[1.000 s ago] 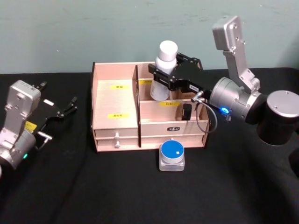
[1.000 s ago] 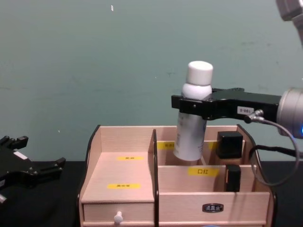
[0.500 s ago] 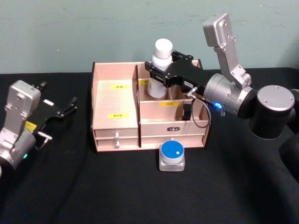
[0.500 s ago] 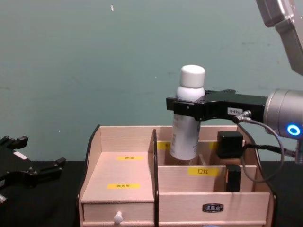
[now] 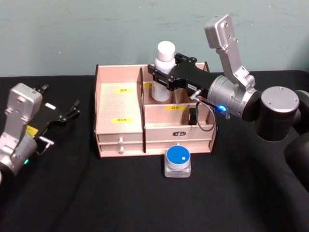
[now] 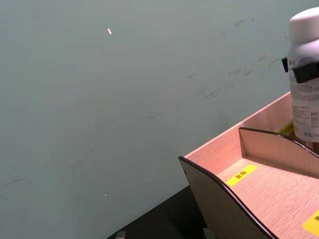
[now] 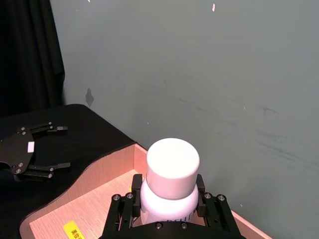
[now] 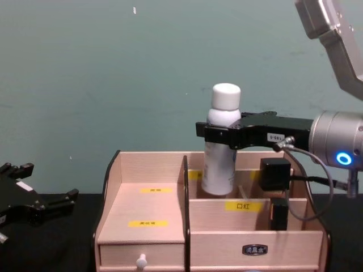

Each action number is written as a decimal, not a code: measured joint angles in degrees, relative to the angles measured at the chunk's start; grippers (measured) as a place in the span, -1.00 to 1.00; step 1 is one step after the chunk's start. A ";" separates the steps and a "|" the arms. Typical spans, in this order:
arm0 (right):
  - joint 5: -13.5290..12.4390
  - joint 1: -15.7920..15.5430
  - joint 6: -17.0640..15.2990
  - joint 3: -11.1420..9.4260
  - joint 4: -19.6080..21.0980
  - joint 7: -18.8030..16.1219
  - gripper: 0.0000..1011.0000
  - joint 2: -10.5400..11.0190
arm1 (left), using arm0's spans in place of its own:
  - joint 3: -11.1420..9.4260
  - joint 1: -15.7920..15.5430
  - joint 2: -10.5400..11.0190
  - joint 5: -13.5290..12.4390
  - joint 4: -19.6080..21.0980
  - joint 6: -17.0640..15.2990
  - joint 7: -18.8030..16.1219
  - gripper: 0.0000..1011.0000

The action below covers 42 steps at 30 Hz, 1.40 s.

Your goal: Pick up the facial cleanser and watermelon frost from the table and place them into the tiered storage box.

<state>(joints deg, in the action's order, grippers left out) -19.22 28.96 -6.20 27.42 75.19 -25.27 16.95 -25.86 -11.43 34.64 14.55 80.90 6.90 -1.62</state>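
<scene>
1. Over the rear compartment of the tiered storage box [image 5: 108,104], the white bottle [image 8: 218,167] has sunk lower and leftward; we judge its base is now inside.
2. Our right end effector [image 5: 163,77] pinches its neck; release seems close.
3. Our left end effector [image 5: 60,99] sits spread, well to the left.

The right arm [image 5: 251,99] is brushed silver. It has a boxy link [image 5: 226,35] with small dark screw holes, then a rounded silver joint carrying a glowing blue ring light [image 8: 343,158], then a fat black cylinder [image 5: 278,121] with a flat grey cap. A thin grey cable [image 5: 208,121] loops from a silver plug at the wrist. The right gripper [image 5: 163,73] is flat and matt black, dotted with small silver screws [image 7: 126,196], with a white printed label [image 8: 276,136] on its side. The left arm [image 5: 19,121] is silver too, bearing a yellow sticker [image 5: 31,130] and a small green light [image 5: 25,161]. The left gripper [image 5: 76,108] is black and slim-fingered, with a white tag [image 5: 49,105].
</scene>
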 joint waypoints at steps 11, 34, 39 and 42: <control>0.39 0.50 0.67 0.09 -2.49 -0.62 0.20 -0.75 | 0.00 0.00 0.00 0.00 0.00 0.00 0.00 0.98; 1.13 0.26 0.94 0.51 -6.29 -1.45 0.20 -1.71 | 0.00 0.00 0.00 0.00 0.00 0.00 0.00 0.98; 1.29 0.17 0.76 0.52 -6.76 -1.46 0.20 -1.89 | 0.00 0.00 0.00 0.00 0.00 0.00 0.00 0.98; 1.51 0.17 0.68 0.57 -6.92 -1.46 0.20 -1.92 | 0.00 0.00 0.00 0.00 0.00 0.00 0.00 0.98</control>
<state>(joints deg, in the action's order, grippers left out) -17.70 29.13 -5.52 27.99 68.27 -26.74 15.03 -25.86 -11.43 34.64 14.55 80.90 6.91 -1.62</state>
